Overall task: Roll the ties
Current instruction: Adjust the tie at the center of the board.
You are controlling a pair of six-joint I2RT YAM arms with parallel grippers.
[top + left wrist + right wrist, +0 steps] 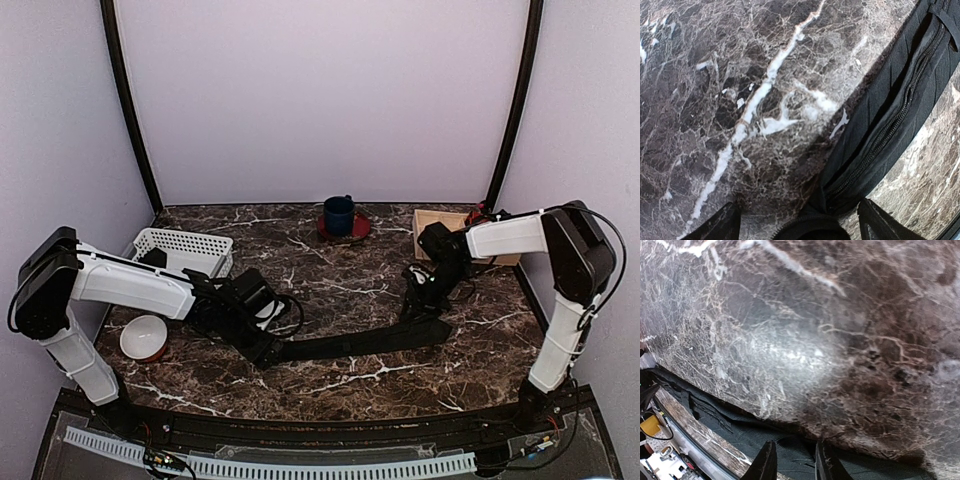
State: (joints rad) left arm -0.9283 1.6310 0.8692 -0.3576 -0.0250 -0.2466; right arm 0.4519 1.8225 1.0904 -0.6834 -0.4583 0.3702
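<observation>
Between left claw [266, 350], right claw [416, 312]: tie [360, 344] flat, inside table [340, 275] edges.

no text, label, brand or number can be read in any view. the tie [360, 345] shows only plain black fabric and a zipper. the blue mug [339, 214] is too small to show any mark.

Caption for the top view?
Unrolled black tie on marble table, left gripper and right gripper at its opposite ends.
</observation>
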